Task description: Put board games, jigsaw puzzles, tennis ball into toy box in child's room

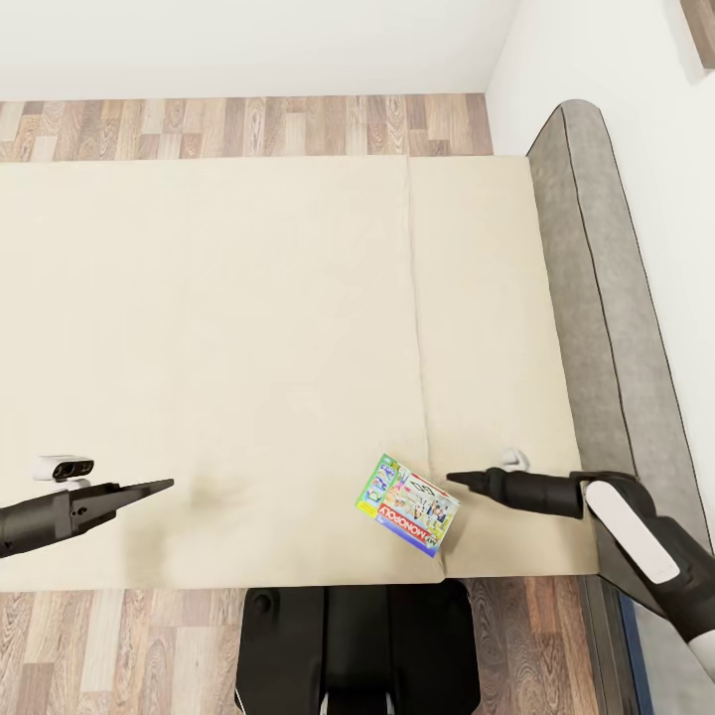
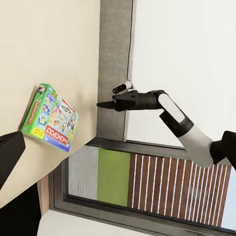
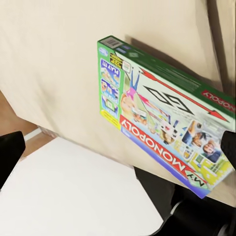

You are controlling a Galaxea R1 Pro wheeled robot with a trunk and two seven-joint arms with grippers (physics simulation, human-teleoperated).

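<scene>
Bed (image 1: 248,348) with cream cover and grey headboard (image 1: 606,328), seen from above. Board game box (image 1: 408,504), flat near the bed's front edge, just beside the right end effector (image 1: 455,479), well apart from the left end effector (image 1: 167,485); judged light, stiff and smooth-faced, best pinched across a thin edge or short side. Both end effectors tapering to a point, fingers spread wide open, clamped on nothing.

Bedroom: bed (image 1: 248,348); padded headboard (image 1: 596,298)
</scene>
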